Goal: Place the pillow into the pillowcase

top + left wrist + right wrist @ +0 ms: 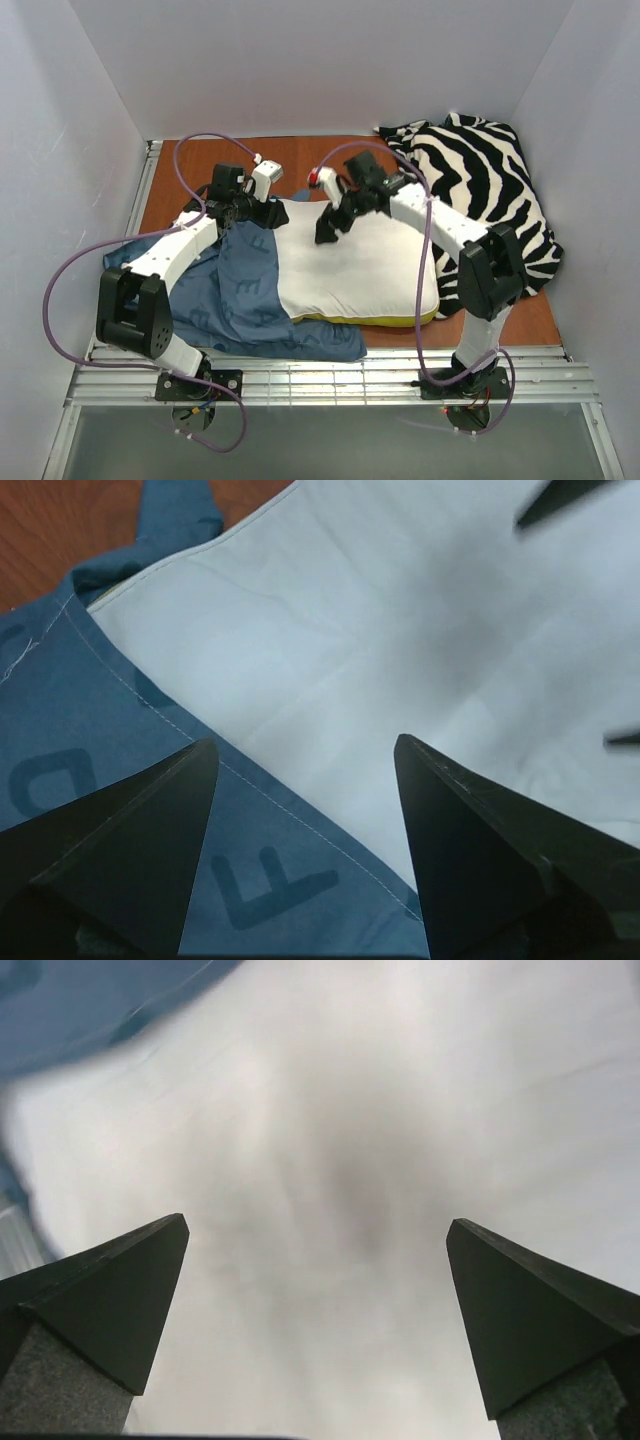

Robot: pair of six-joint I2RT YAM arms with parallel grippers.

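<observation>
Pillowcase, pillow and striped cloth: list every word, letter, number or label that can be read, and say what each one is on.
"F": dark blue letter printed on the pillowcase, left wrist view.
Rounded letter to its left, perhaps "D" or "P": cut off at the frame edge, cannot tell which.
Top view: the pillowcase prints are too small to read.
Pillow and zebra-striped cloth: no text on either.

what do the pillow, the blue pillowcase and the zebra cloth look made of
Pillow: smooth matte white woven cloth, probably cotton, plumply stuffed. Pillowcase: thin matte woven fabric, creased, with a stitched hem. Zebra cloth: thicker and softer-looking, possibly fleece; too far to be sure.
</observation>
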